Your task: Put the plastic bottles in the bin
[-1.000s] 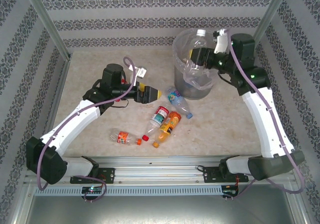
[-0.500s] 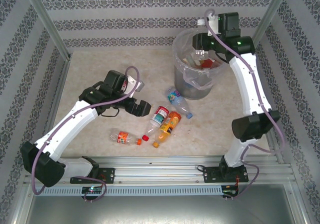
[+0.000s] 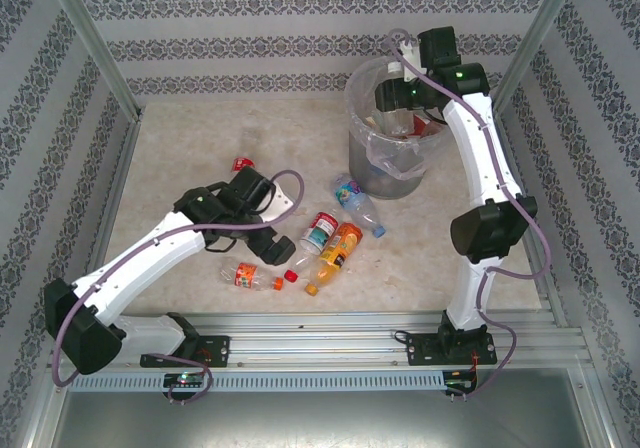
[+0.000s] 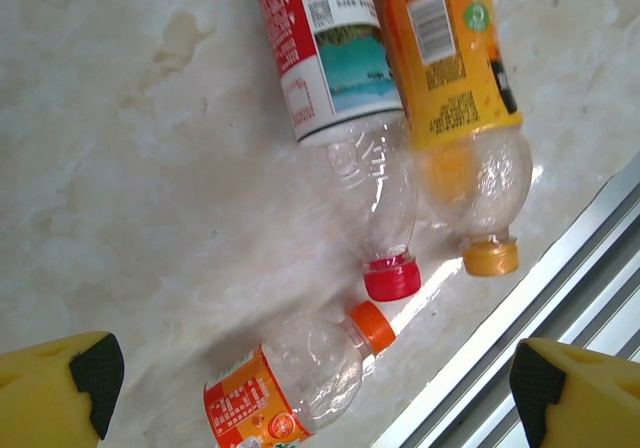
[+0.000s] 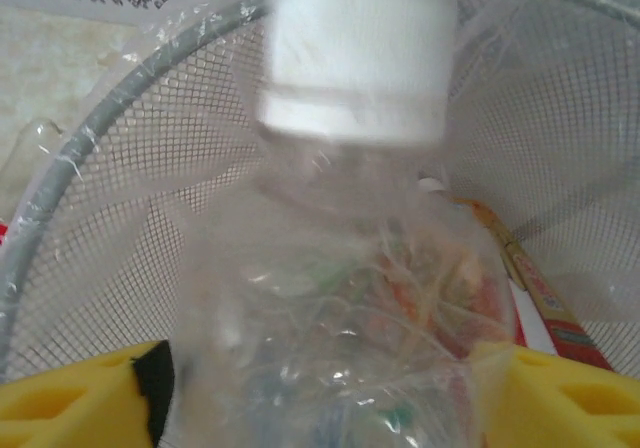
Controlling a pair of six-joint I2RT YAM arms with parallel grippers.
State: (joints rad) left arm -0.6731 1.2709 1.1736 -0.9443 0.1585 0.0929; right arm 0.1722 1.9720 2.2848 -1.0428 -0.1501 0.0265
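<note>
On the table lie a blue-labelled bottle [image 3: 357, 200], a red-labelled one [image 3: 318, 233] [image 4: 320, 48], a yellow-orange one [image 3: 337, 251] [image 4: 450, 58] and an orange-labelled one [image 3: 250, 275] [image 4: 290, 383]. My left gripper [image 3: 272, 251] [image 4: 315, 383] hangs wide open well above the orange-labelled bottle, touching nothing. The grey bin [image 3: 385, 163] [image 5: 60, 178] stands at the back right, with several bottles inside. Over its mouth, my right gripper [image 3: 392, 96] [image 5: 325, 388] is open, and a blurred clear bottle [image 5: 340, 298] with a white cap sits between its yellow fingers.
A metal rail [image 3: 320, 328] [image 4: 570, 288] runs along the table's near edge, close to the front bottles. A small red-capped item [image 3: 243, 164] lies at the left behind my left arm. Patterned walls and two frame posts close in the back and sides.
My right gripper has moved further over the bin and its jaws have spread around the clear bottle. My left arm has swung toward the front, over the orange-labelled bottle.
</note>
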